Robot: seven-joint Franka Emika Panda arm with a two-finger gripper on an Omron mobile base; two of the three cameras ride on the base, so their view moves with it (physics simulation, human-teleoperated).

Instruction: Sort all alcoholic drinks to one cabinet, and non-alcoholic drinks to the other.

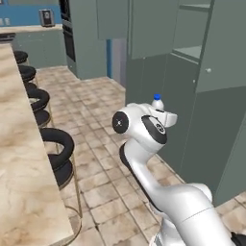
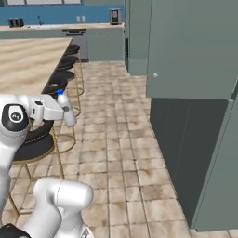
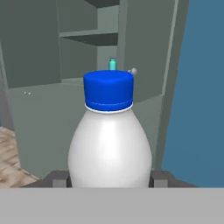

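Hand view: the two-finger gripper (image 3: 109, 178) is clasping the white plastic bottle with the blue screw cap (image 3: 109, 144) low on its belly, one dark fingertip (image 3: 59, 178) pressing each flank, with the bottle standing upright between them. Directly beyond the blue cap, a small teal object (image 3: 113, 64) is peeking over it (too little is showing to name it), sitting at the level of a shelf inside the tall grey-green cabinet (image 3: 87, 39), whose door is standing open. A round grey knob (image 3: 133, 71) is showing just to the right of the cap, on the edge of that door.

Left base view: the white arm is rising from the lower right and bending toward the same tall cabinet (image 1: 192, 53); the white bottle (image 1: 157, 101) is riding above the wrist, its blue cap uppermost, held in mid-air well clear of the tiled floor (image 1: 91, 144). The open upper compartment is lying above and to the right of the bottle, with closed lower cabinet fronts between the bottle and the floor.

Right base view: the gripper (image 2: 65, 111) is carrying the bottle (image 2: 65, 108) left of the cabinet run. On the far side of the bottle from the cabinet, a marble-patterned island counter (image 2: 28, 65) and a row of black round stools on thin brass legs (image 2: 56, 86) are bordering the open floor.
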